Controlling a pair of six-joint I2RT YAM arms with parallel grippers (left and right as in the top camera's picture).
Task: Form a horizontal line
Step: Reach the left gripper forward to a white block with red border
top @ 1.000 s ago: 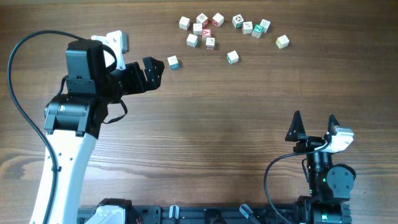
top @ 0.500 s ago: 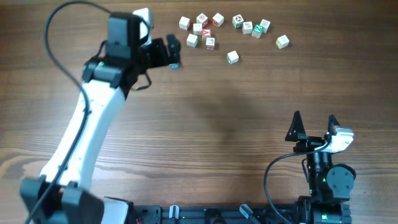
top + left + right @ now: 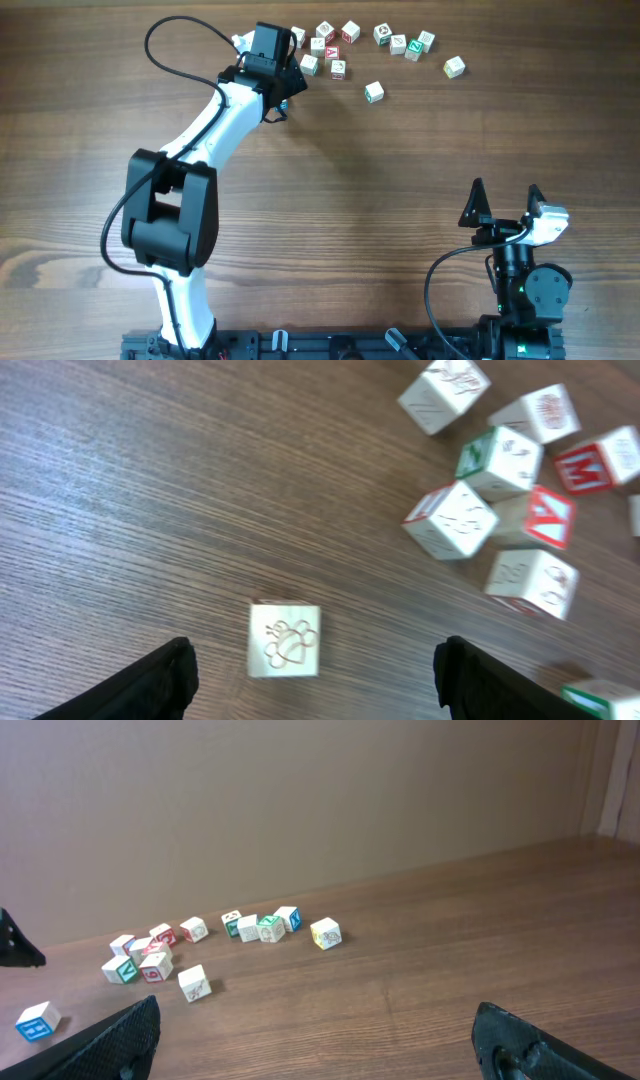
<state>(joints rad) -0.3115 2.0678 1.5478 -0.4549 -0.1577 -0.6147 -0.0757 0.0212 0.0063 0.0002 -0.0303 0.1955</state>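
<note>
Now left gripper (image 3: 315,655) jaws open above pale wooden cube (image 3: 284,640) on grained table (image 3: 120,510), having swung over; right gripper (image 3: 505,186) open, empty.

Shows the horizontal line (image 3: 405,44) as a short row of small whitish wooden letter cubes touching edge to edge. Lies flat at the far side, right of centre. Includes one blue-marked cube (image 3: 288,918) at the right end.

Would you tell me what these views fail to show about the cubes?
- Overhead: the left arm covers the cube below its jaws.
- Left wrist: a green-edged cube is cut off at the bottom-right corner.
- Right wrist: markings on the far cubes are too small to read.
</note>
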